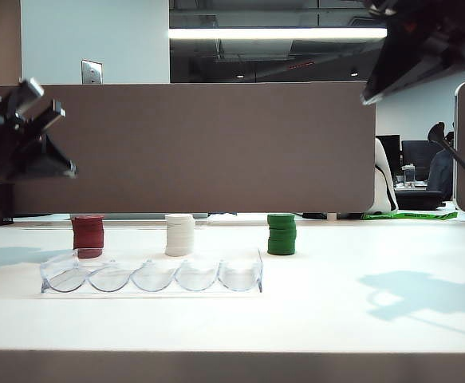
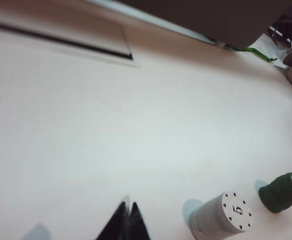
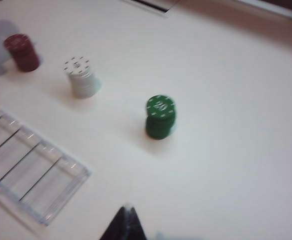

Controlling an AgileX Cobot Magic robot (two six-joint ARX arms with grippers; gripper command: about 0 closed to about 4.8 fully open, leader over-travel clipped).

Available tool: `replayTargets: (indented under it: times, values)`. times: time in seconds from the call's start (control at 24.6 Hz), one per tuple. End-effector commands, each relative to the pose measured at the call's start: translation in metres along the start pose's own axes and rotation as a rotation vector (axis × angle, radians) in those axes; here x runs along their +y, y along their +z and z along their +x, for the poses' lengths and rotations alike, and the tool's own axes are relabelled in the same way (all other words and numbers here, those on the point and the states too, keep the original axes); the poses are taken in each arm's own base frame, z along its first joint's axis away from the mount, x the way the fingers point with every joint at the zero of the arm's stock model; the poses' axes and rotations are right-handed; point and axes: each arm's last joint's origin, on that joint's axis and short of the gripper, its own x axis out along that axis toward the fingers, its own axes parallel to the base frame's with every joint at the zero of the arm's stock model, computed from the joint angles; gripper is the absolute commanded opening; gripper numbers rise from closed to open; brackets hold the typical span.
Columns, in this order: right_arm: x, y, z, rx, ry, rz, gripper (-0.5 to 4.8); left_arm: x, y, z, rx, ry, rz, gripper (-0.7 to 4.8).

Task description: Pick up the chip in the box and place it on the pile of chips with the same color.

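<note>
The clear box [image 1: 152, 275] lies at the front left of the table, and its scalloped slots show no chip; the single chip is out of view. Just behind the box's left end stands the dark red pile of chips [image 1: 88, 231], which the right wrist view shows as the pile of chips [image 3: 21, 51] beyond the box [image 3: 30, 175]. My left gripper [image 1: 71, 169] hangs shut and empty high above the table's left edge, its fingertips [image 2: 127, 204] pressed together. My right gripper [image 1: 365, 100] is shut too, high at the upper right, and its gripper tip [image 3: 127, 207] holds nothing.
A white stack [image 1: 179, 234] stands behind the box's middle and a green stack [image 1: 281, 234] to its right. They also show as the white stack [image 2: 221, 217] and green stack [image 2: 283, 191]. A brown partition [image 1: 216, 148] closes the table's back.
</note>
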Motion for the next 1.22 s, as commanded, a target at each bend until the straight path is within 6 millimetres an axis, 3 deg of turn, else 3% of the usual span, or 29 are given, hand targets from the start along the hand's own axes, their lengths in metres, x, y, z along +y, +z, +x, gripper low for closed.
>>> replayTargets:
  times: [0.04,0.24,0.45,0.73,0.89,1.06,1.22]
  values:
    - [-0.003,0.011,-0.015,-0.1,-0.115,-0.002,-0.06,-0.009,0.018,-0.014,-0.068,0.023,0.171,-0.06]
    - [-0.004,0.014,-0.044,-0.198,-0.222,0.002,-0.06,-0.032,0.038,-0.05,-0.177,0.101,0.351,-0.06]
    - [-0.017,-0.015,-0.062,-0.23,-0.294,0.028,-0.06,-0.046,0.037,-0.086,-0.249,0.18,0.405,-0.06]
    - [-0.03,-0.054,-0.098,-0.381,-0.359,-0.003,-0.06,-0.069,0.014,-0.13,-0.322,0.202,0.442,-0.06]
    - [-0.027,-0.066,-0.11,-0.439,-0.393,-0.018,-0.06,-0.08,0.002,-0.146,-0.362,0.196,0.466,-0.06]
    - [-0.024,-0.079,-0.115,-0.476,-0.424,-0.025,-0.06,-0.093,-0.014,-0.166,-0.424,0.197,0.501,-0.06]
    - [-0.02,-0.097,-0.107,-0.457,-0.371,-0.02,-0.06,-0.103,-0.03,-0.185,-0.468,0.223,0.517,-0.06]
